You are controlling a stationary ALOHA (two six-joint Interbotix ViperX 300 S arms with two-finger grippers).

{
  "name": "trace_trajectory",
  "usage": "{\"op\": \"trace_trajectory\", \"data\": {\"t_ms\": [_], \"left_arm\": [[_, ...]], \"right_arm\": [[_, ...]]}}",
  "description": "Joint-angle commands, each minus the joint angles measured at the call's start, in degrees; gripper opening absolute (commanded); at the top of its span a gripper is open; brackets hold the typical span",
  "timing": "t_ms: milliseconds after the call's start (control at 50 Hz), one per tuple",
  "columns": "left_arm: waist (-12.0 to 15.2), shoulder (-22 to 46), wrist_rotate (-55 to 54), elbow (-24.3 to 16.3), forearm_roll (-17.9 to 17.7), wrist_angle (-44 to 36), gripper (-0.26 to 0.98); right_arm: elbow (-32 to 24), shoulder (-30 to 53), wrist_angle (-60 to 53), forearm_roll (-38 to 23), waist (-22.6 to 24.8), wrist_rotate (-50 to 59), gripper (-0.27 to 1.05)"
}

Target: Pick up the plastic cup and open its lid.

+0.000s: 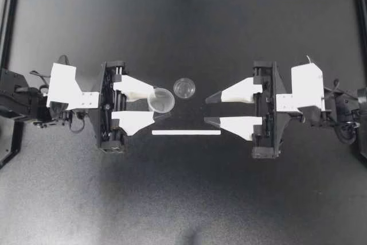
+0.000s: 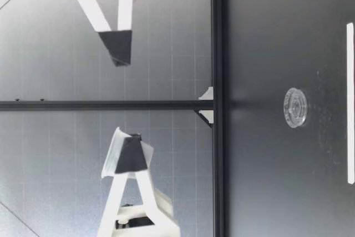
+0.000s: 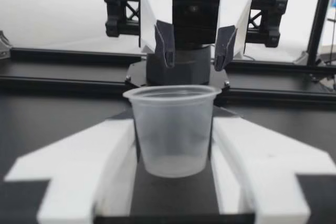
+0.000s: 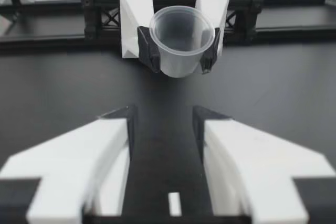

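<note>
Nearest the overhead camera, your left gripper (image 1: pixel 153 104) is hanging at the left of the frame's centre, gripping the cup (image 1: pixel 161 100) from two sides. In the left wrist view the cup (image 3: pixel 173 129) is standing upright between the fingers (image 3: pixel 94 166), both pressing on its wall below the rim. From table height the cup (image 2: pixel 113 148) is riding well above the table (image 1: pixel 183 199).

The lid (image 1: pixel 184 88) is already off. It is lying flat on the table just above the frame's centre, near the cup but apart from it, with a white strip (image 1: pixel 186 132) lying below. Your right gripper (image 1: pixel 207 110) is waiting at the right of centre, fingers spread and holding nothing.

The cup is looking thin, clear and very light, so I am judging that its wall will be giving under pressure. Too hard a squeeze may be buckling it, and too soft a one may be letting the smooth plastic slip. The wall under the stiffer rim is looking like the best place to grip. The lid, being a flat disc, will be awkward to lift; its raised edge is the likeliest hold.
</note>
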Motion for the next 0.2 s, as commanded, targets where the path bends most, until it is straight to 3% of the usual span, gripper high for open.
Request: {"op": "trace_trajectory", "data": {"t_ms": [0, 180], "left_arm": [[0.00, -1.49, 0.00, -0.62, 0.09, -0.26, 0.22], [0.00, -1.58, -0.26, -0.70, 0.09, -0.26, 0.22]], "right_arm": [[-0.97, -0.79, -0.35, -0.09, 0.26, 2.37, 0.48], [-0.70, -0.62, -0.26, -0.09, 0.26, 4.04, 0.48]]}}
